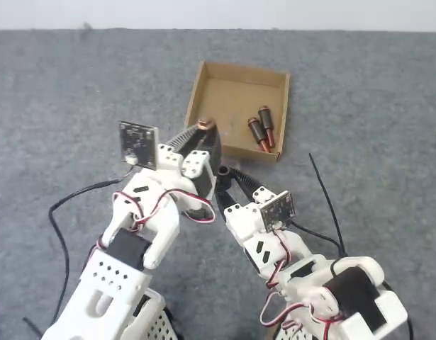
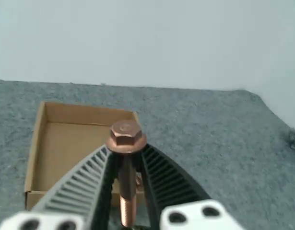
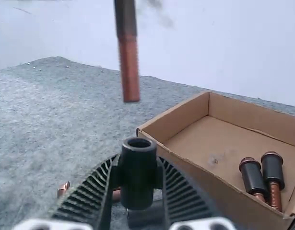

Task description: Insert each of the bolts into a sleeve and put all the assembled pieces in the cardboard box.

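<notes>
My left gripper (image 1: 201,139) is shut on a copper bolt (image 2: 126,143), held upright with its hex head up, just in front of the cardboard box (image 1: 225,99). My right gripper (image 1: 225,181) is shut on a black sleeve (image 3: 137,173), upright with its open end up. In the right wrist view the bolt's shank (image 3: 128,62) hangs above the sleeve's mouth with a gap between them. Two assembled pieces (image 1: 256,132) (image 1: 267,125) lie in the box's near right corner. Another copper bolt (image 3: 64,188) lies on the carpet, partly hidden behind my right gripper (image 3: 137,167).
Grey carpet covers the table. The box's near wall (image 3: 185,158) stands close behind both grippers. Black cables trail on the carpet at the right (image 1: 325,200) and the left (image 1: 62,234) of the arms.
</notes>
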